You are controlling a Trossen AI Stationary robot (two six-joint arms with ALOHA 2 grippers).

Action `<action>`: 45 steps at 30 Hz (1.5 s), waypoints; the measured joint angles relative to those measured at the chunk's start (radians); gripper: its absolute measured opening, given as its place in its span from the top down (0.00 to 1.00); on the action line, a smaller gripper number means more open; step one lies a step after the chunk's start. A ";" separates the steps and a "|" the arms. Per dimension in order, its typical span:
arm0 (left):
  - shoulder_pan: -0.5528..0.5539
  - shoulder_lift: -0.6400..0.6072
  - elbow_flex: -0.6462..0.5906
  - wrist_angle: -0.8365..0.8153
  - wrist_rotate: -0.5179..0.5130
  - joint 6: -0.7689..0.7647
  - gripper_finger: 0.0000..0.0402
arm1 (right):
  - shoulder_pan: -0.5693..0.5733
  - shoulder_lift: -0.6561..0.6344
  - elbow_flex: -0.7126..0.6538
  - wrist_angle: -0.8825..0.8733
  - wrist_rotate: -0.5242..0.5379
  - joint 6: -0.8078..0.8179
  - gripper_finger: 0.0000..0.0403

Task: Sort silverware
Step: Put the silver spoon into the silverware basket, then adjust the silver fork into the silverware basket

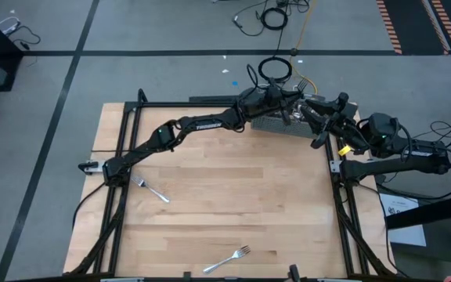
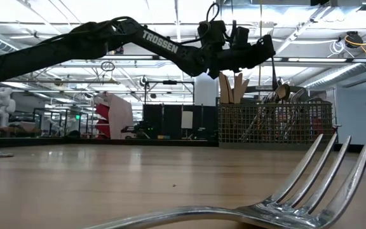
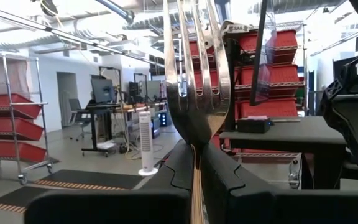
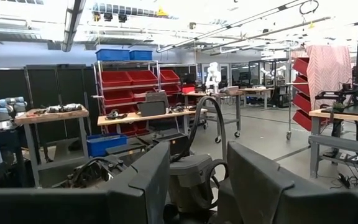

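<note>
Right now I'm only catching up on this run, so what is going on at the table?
The left pincer is shut on a fork, held up over the grey mesh caddy at the table's far edge. The right pincer is open and empty, beside that caddy. Two more forks wait on the table: one at the left, one near the front edge.

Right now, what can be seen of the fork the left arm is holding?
The fork is shiny silver metal with four long tines and a slim neck. It stands tines-up, its neck pinched between the dark fingers of the left hand, which is shut on it. The handle is hidden below the fingers. Seen from above, that hand is raised over the grey mesh caddy at the table's far edge; the fork's tines can be seen there.
</note>
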 joint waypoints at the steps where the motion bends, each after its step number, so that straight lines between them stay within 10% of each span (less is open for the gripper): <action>1: -0.001 0.000 0.000 0.000 0.001 -0.001 0.95 | 0.000 0.000 0.000 0.000 0.000 0.000 0.63; 45: 0.007 -0.001 0.002 -0.052 -0.089 -0.081 0.69 | 0.000 0.000 0.000 0.000 -0.028 0.033 0.63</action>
